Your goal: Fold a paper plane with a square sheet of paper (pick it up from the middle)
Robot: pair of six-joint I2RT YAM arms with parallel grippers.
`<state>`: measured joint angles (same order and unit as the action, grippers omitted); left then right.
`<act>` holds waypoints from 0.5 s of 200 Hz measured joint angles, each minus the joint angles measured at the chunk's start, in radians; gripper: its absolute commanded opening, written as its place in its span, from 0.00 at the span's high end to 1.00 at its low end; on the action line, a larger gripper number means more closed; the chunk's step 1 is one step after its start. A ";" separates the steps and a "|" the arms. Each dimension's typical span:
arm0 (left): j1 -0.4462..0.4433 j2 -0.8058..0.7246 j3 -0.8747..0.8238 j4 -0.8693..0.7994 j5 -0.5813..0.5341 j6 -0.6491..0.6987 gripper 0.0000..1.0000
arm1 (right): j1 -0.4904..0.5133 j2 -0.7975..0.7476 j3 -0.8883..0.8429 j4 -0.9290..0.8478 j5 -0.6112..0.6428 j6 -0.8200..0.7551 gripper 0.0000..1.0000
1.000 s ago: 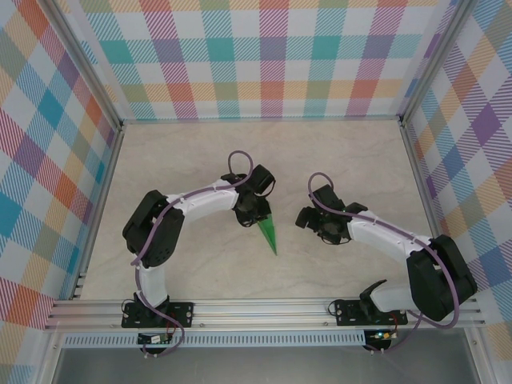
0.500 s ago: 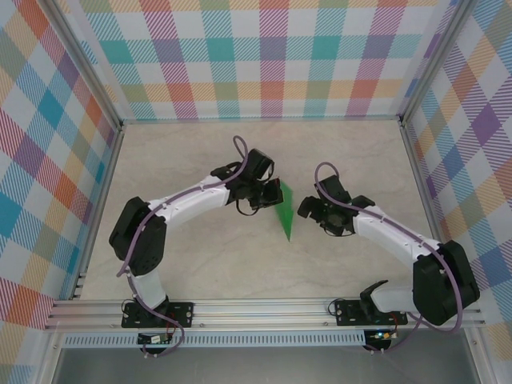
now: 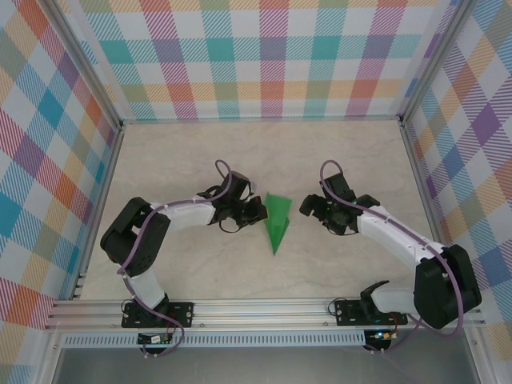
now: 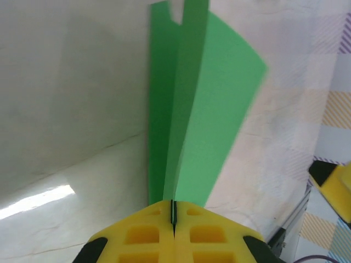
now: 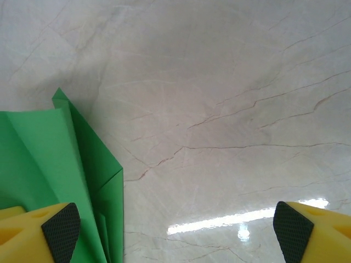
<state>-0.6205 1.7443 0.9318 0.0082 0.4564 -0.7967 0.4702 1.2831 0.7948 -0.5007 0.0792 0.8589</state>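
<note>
Three plaid walls (image 3: 272, 56), seemingly marble tabletop (image 3: 184, 160)

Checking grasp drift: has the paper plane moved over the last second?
Yes. The paper plane, pinched in the shut left gripper, has swung its tail right; its nose stays roughly put, pointing toward the near rail.

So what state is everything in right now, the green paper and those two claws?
paper plane: folded into a pointed dart, clamped in the left gripper.
left gripper: shut on the paper plane.
right gripper: wide open, holding nothing, right beside the plane.
</note>
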 measured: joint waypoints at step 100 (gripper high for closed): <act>0.085 0.000 -0.101 0.024 0.000 0.005 0.99 | 0.193 0.132 0.030 0.185 -0.139 -0.114 0.21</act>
<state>-0.5358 1.7443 0.8307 0.0326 0.4564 -0.7921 0.6636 1.4155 0.8249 -0.3153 -0.0597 0.7452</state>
